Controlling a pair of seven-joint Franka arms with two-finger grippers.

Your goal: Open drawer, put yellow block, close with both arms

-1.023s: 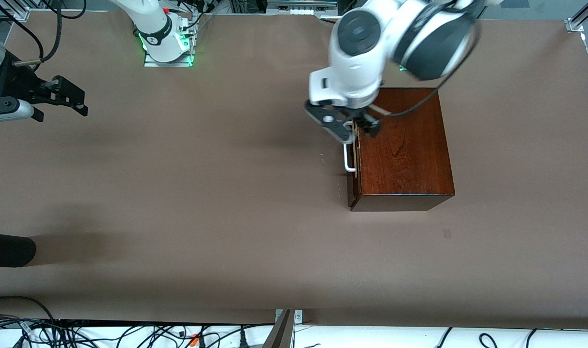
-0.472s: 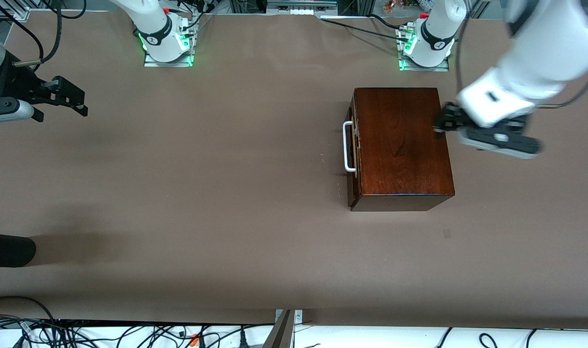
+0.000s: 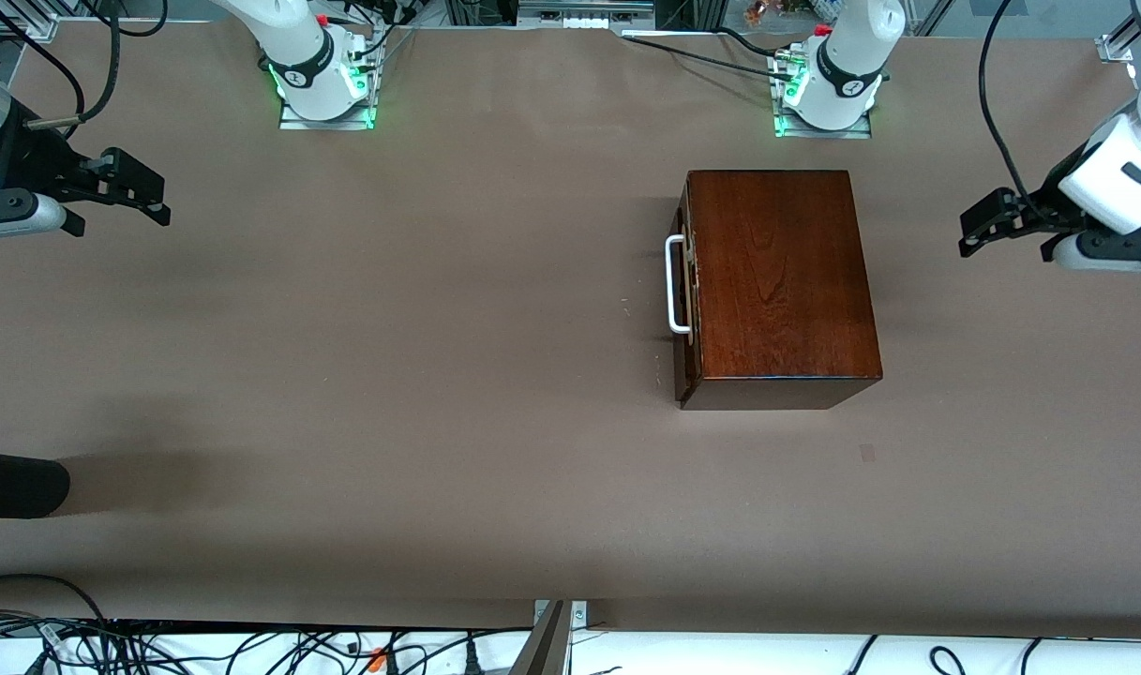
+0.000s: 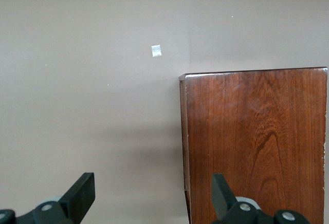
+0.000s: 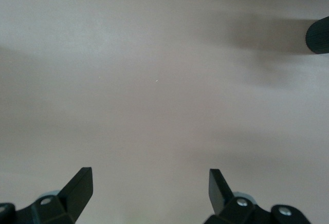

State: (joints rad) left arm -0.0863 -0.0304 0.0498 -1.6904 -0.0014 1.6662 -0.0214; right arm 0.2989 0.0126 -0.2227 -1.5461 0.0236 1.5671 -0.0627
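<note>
Drawer (image 3: 684, 298) is pushed in flush with the wooden box (image 3: 776, 281), white handle (image 3: 673, 285) facing the right arm's end. Left gripper (image 3: 978, 234) hangs wide and empty over bare table (image 3: 439, 375) beside the box. Right gripper (image 3: 148, 197) waits wide, empty, at its end. No yellow block seen.

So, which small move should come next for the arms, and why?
Probably none beyond parking. The drawer looks shut in the wooden box, and no yellow block shows. The left gripper and the right gripper hang open over bare table, each toward its own end, so the work seems finished.
</note>
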